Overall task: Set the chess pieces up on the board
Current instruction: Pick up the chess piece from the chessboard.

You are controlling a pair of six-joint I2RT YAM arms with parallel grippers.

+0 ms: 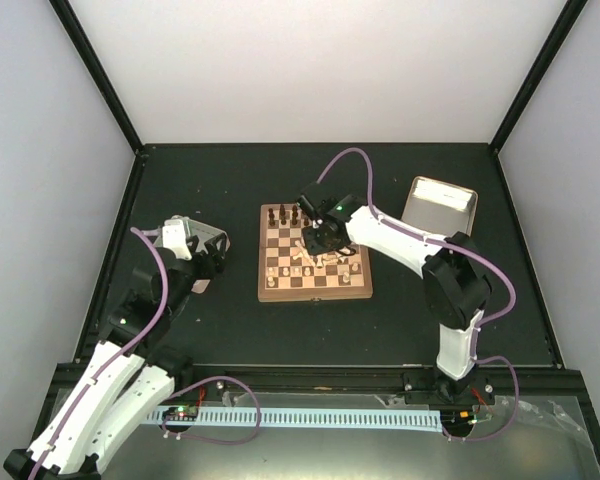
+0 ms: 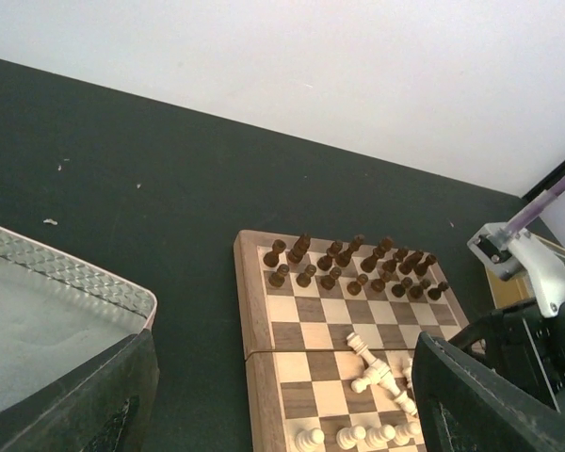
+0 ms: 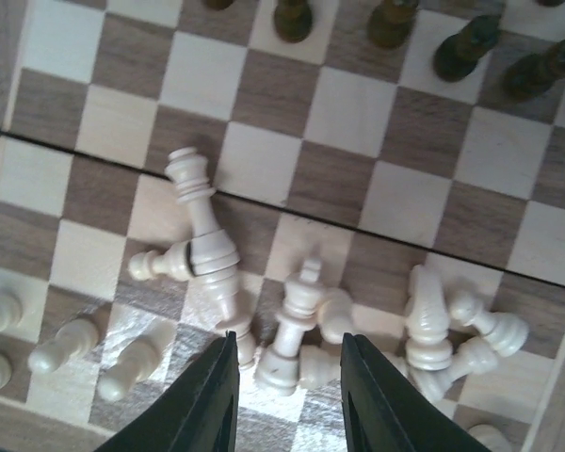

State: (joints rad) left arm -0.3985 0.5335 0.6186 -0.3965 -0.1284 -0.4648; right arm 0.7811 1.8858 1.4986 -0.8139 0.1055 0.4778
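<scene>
The board [image 1: 266,272] lies mid-table. Dark pieces [image 1: 285,214] stand in two rows along its far side. Several cream chess pieces [image 1: 310,258] lie toppled in a heap on the board's near half, and a few cream pawns [image 3: 66,344] stand along the near edge. My right gripper [image 3: 287,381] is open, low over the heap. A toppled cream piece [image 3: 295,325] lies between its fingers, untouched as far as I can see. My left gripper [image 2: 282,419] is open and empty, left of the board [image 2: 250,315], looking across it at the heap [image 2: 377,372].
A shallow metal tray [image 2: 47,311] sits under my left gripper, left of the board. A second tray [image 1: 440,205] stands at the back right. Black frame posts edge the dark table. My right arm [image 2: 532,282] reaches over the board's right side.
</scene>
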